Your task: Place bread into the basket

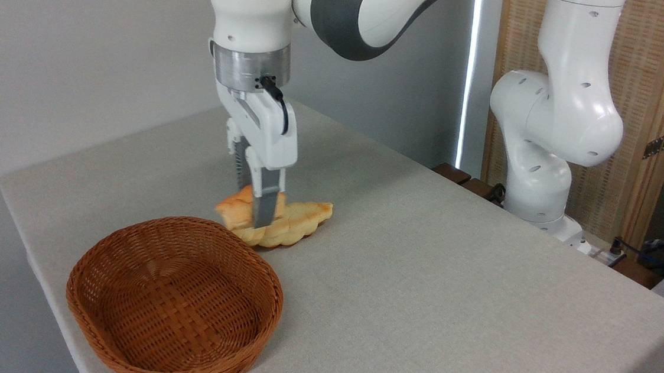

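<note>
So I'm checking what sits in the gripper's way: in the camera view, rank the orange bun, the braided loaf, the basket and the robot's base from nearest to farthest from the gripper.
From the gripper:
1. Orange bun: at the fingertips, partly hidden behind the near finger.
2. Braided loaf: just right of the fingers, on the table below the bun.
3. Basket: toward the table's front-left corner, empty.
4. Robot base: far right, at the table's back edge.

Woven wicker basket [175,301], matt table [419,288]
</note>
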Available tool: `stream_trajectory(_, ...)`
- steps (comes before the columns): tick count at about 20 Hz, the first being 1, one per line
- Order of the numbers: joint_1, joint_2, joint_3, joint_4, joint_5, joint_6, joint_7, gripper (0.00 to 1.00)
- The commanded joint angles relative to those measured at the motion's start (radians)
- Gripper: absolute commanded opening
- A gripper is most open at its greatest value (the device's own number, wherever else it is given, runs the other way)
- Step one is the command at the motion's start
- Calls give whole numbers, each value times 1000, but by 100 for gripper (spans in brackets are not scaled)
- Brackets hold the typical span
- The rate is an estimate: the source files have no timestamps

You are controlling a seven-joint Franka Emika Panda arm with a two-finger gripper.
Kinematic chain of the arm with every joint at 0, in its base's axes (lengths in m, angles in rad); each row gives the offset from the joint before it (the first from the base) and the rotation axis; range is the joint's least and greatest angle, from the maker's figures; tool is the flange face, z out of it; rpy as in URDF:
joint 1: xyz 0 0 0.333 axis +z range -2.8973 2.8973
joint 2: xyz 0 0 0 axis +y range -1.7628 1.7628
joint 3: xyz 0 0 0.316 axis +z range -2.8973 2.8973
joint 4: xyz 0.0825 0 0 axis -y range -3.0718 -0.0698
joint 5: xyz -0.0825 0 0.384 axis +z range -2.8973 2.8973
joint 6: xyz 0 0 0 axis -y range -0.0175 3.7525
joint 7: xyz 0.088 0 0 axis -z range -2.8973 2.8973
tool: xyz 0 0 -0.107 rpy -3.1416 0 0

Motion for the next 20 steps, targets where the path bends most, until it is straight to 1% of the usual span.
stream_trajectory(1, 4, 53, 11, 16, -16, 146, 0, 50)
stream_trajectory(2, 6, 65, 19, 16, -16, 183, 1, 50)
stream_trajectory(3, 4, 89, 28, 16, -16, 238, 1, 63)
stream_trajectory(4, 4, 108, 28, 16, -16, 275, -3, 100)
stream_trajectory(6, 4, 132, 28, 16, -13, 307, -11, 100)
stream_trajectory(11, 4, 163, 30, 16, -5, 311, -8, 100)
stream_trajectory(20, 3, 171, 28, 16, -5, 314, -11, 100)
